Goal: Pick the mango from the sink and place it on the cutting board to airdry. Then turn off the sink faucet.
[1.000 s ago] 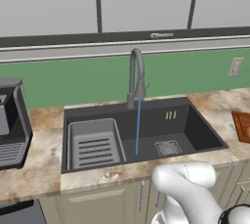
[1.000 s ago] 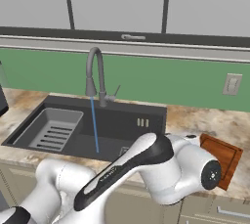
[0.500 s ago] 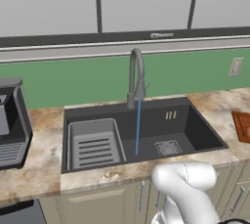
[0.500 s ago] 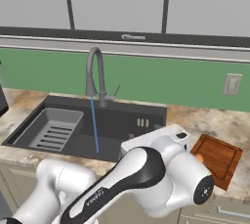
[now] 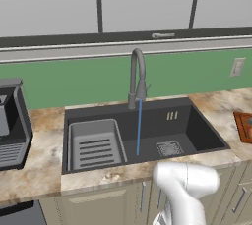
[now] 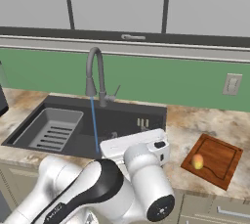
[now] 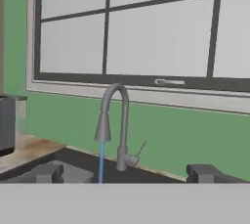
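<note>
The mango (image 6: pixel 197 161), small and orange, lies on the reddish-brown cutting board (image 6: pixel 213 160) on the counter right of the sink (image 6: pixel 128 119). Nothing touches it. The board's edge also shows at the far right (image 5: pixel 244 126). The grey gooseneck sink faucet (image 6: pixel 95 76) stands behind the basin, and a blue stream of water (image 6: pixel 94 125) runs from its head. In the hand view my gripper (image 7: pixel 126 173) is open and empty, its fingertips (image 7: pixel 49 171) wide apart, and it faces the faucet (image 7: pixel 117 125) and its side lever (image 7: pixel 139 150) from some distance.
A grey ribbed rack tray (image 5: pixel 96 146) fills the left part of the dark sink (image 5: pixel 197 130), and a square drain grate (image 5: pixel 169 148) lies to its right. A dark appliance (image 5: pixel 12 126) stands on the left counter. A wall socket (image 6: pixel 232 84) sits above the board.
My arm has swung left, away from the cutting board and toward the middle of the sink front. The gripper stays open. Water keeps running.
</note>
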